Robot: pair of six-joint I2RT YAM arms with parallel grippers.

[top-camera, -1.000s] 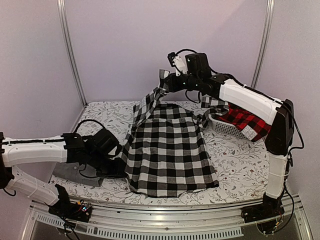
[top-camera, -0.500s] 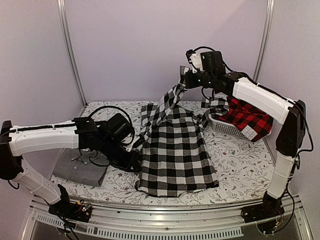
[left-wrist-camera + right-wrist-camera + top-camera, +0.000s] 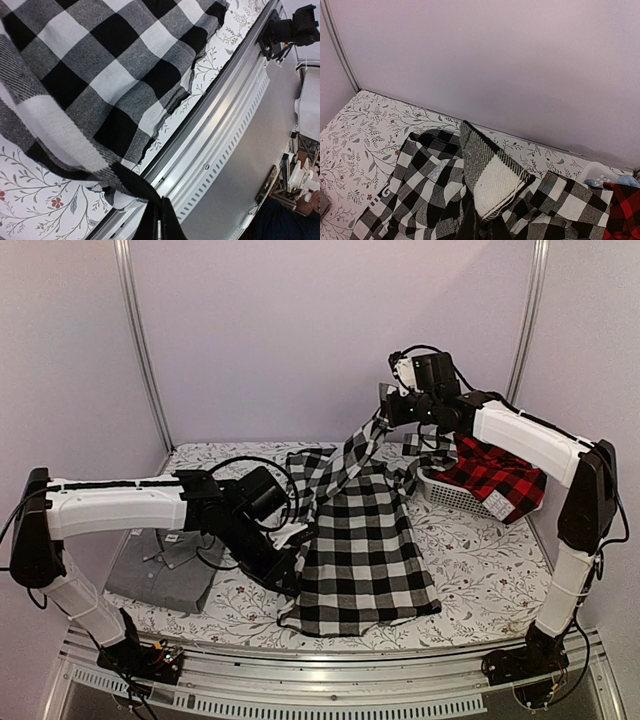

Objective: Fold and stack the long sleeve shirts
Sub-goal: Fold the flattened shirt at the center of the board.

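Black-and-white check shirt [image 3: 365, 540] lies face-down-or-up (cannot tell which) across the middle of the floral surface [image 3: 470, 560], body mostly flat, hem toward the near rail [image 3: 220, 125].

Left tool [image 3: 292, 578] sits low at the shirt's left edge, jaws together and pinching a fold of the check cloth. The wrist view shows dark cloth running into the fingertips, though the bite looks shallow; hard to be sure, the cloth hides most of it.

Right tool [image 3: 386, 410] is high over the far side, jaws closed on an upper corner of the same shirt, which hangs from it in a taut diagonal strip.

Grey shirt [image 3: 165, 570] rests folded at the left of the surface. Red-and-black check shirt [image 3: 495, 475] is heaped in the white basket [image 3: 450, 495] at the right.

Risks from here:
- Thin pinch on the left could slip under tension, dropping the edge mid-fold.
- Tools at very unequal heights; the fold line may skew or bunch.
- Far sleeve lies touching the basket; a pull could snag it or shift the basket.
- Hem near the rail; dragging nearward could spill it off the surface.
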